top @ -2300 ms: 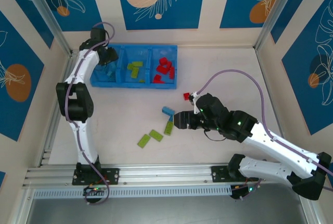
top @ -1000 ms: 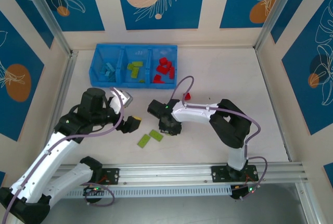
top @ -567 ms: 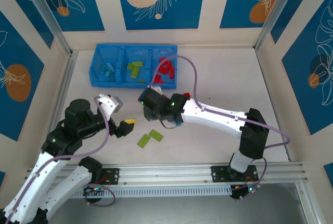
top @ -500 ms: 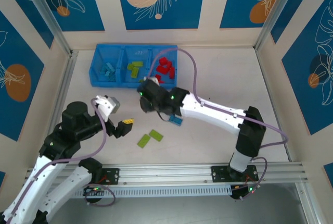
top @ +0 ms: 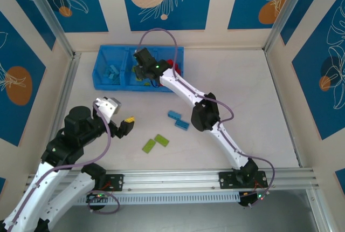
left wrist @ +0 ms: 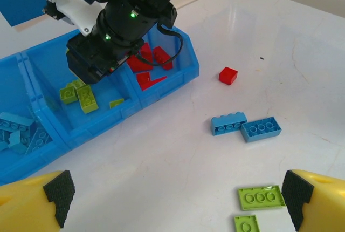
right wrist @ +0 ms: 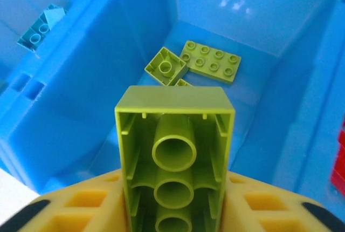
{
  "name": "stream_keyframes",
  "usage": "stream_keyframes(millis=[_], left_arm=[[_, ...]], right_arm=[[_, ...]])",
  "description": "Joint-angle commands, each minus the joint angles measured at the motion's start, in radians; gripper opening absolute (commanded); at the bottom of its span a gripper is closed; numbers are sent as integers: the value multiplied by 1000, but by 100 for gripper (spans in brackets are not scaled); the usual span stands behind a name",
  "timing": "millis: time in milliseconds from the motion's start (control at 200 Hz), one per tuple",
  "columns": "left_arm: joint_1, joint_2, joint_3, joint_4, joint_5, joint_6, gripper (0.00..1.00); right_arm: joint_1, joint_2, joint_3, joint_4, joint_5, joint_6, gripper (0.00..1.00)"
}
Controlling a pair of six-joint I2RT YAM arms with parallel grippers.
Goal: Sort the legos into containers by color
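Note:
The blue tray of containers (top: 116, 87) stands at the back left. My right gripper (top: 143, 68) hangs over the middle compartment (right wrist: 108, 81), shut on a lime green brick (right wrist: 174, 135) held underside up between the yellow fingers. Below it lie lime green plates (right wrist: 210, 62). Light blue legos (top: 111, 73) fill the left compartment, red ones (left wrist: 148, 62) the right. My left gripper (top: 125, 125) hovers open over bare table at the near left. Loose on the table are two light blue bricks (top: 178, 120), two lime green plates (top: 155, 142) and a red brick (left wrist: 228, 75).
The right arm stretches diagonally from its base up across the table's middle to the tray, passing over the spot beside the loose blue bricks (left wrist: 245, 127). Patterned walls and metal posts close in the table on three sides.
The right arm swung from the middle of the table up to the tray, carrying the lime green brick over the middle compartment. The left arm drew back far from the tray toward its base.

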Motion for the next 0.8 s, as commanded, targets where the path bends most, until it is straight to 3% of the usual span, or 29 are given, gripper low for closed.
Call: stream_keyframes(millis=[0,245,360,520,645,795], left_arm=[[-3,6,-10,10,-25,16,100],[-2,25,-10,10,-30,15,100],[-3,35,-8,3,-46,7,100],[-3,148,93,-118,-38,-116,100],[-7,302,150,-262,60,-262,99],[-102,385,82,-258,83,-367,98]], right_arm=[[27,-49,72,-9,-85,-102,50],[66,-227,18,-79,-61,-101,53],[74,-401,-113,-150,-83,-43,53],[77,-772,-592,-99,-202,28,54],[85,-1101,-986,4,-270,88,57],[81,-1435,-1366,95,-292,199,72]])
